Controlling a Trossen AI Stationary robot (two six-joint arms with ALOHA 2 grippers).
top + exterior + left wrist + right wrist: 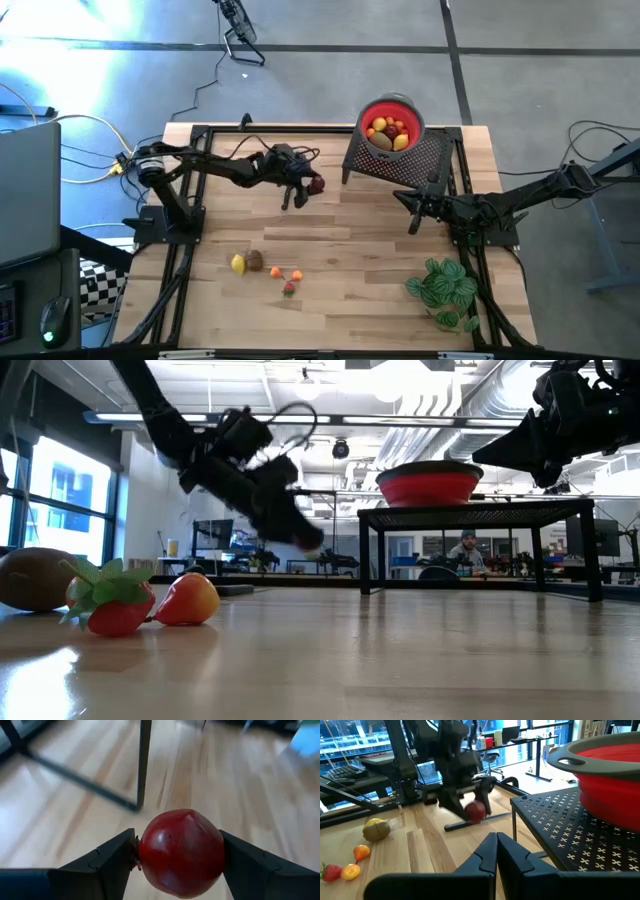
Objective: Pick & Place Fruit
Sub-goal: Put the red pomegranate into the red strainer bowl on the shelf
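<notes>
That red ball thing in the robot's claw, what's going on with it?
It is a dark red fruit, held between the left gripper's fingers above the wooden table. The red bowl, on a black mesh stand, already holds several fruits. A few more fruits lie on the table. The right gripper waits shut beside the stand.

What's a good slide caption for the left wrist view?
Left end effector grips a dark red fruit above the wooden table, near a black rack leg.
</notes>
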